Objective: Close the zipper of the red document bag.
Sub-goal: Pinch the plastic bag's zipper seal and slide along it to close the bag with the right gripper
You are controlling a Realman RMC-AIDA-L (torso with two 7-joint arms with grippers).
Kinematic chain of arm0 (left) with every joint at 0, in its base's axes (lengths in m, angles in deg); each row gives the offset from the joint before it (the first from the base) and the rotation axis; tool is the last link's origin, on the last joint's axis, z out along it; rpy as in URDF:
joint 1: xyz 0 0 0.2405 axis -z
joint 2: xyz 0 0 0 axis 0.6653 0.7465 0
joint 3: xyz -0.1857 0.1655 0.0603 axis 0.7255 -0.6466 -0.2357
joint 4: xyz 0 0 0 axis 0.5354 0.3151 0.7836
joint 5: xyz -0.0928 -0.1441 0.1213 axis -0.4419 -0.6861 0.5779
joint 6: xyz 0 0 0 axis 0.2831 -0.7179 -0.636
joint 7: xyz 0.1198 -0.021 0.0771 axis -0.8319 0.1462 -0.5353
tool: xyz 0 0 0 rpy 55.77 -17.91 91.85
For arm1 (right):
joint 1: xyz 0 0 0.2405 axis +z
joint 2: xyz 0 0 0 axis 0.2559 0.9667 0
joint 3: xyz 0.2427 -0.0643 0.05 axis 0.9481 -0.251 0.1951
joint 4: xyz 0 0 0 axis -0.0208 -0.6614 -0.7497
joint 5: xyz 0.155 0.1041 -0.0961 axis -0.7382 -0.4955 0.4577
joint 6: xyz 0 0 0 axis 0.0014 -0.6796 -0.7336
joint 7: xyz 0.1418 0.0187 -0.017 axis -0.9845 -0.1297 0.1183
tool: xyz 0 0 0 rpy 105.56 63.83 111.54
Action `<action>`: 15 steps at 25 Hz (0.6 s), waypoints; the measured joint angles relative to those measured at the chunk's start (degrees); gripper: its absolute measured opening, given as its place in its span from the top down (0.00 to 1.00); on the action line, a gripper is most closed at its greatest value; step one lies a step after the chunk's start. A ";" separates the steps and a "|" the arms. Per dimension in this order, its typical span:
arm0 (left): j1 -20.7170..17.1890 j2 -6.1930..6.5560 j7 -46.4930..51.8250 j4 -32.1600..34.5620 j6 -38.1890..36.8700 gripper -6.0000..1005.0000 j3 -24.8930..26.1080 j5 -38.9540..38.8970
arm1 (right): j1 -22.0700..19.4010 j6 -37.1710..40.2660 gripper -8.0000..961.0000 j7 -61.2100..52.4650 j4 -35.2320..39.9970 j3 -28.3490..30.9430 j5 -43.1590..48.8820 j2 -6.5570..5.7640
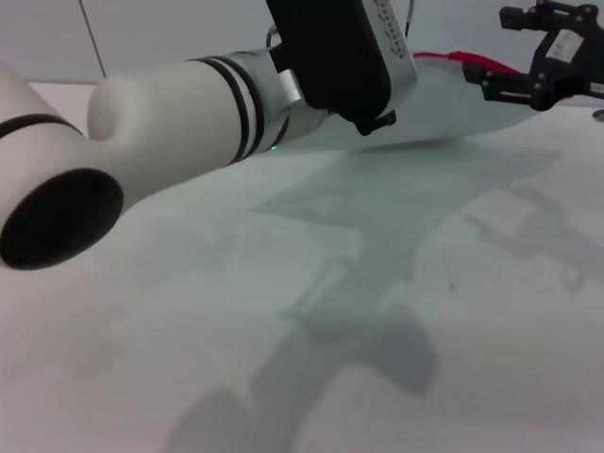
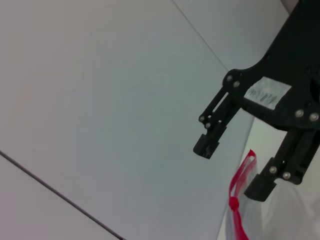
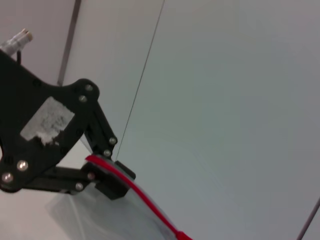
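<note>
Right gripper (image 1: 483, 80) far right, raised off the table (image 1: 189, 377), fingers open near the zipper (image 1: 439, 57) at the top edge of the red document bag (image 1: 444, 104). The right wrist view shows the left gripper (image 3: 112, 180) clamped on the red strip (image 3: 150, 207), which runs away from the fingers along the edge of the translucent pouch (image 3: 100, 215).

Left gripper (image 1: 376, 121) top centre, also raised, in front of the bag's other end. In the left wrist view the right gripper's fingers are spread wide (image 2: 232, 167) and hold nothing. The end of the zipper (image 2: 233, 202) and a corner of the bag sit just beside the lower finger; cannot tell if they touch.

Bag is held up in the air, tilted, red edge uppermost, lower edge hanging free above the table. It hangs between the two grippers.

In the way: white left forearm (image 1: 170, 123) crosses the head view from the left and, with the black gripper body, hides the bag's left part. Small green light (image 1: 274, 146) under the forearm near the wrist.

Around: plain white table with shadows of bag and arms (image 1: 377, 283); pale wall (image 2: 100, 100) behind with thin seam lines.
</note>
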 joint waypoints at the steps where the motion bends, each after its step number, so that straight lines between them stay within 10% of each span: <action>1: 0.04 0.00 0.00 0.06 0.00 0.94 -0.17 0.00 | 0.00 -0.11 0.17 0.45 0.14 -0.15 0.25 0.01; 15: 0.28 0.04 0.04 0.20 0.29 0.94 -0.23 0.00 | -2.67 -2.14 0.18 6.76 5.25 -5.44 1.37 0.38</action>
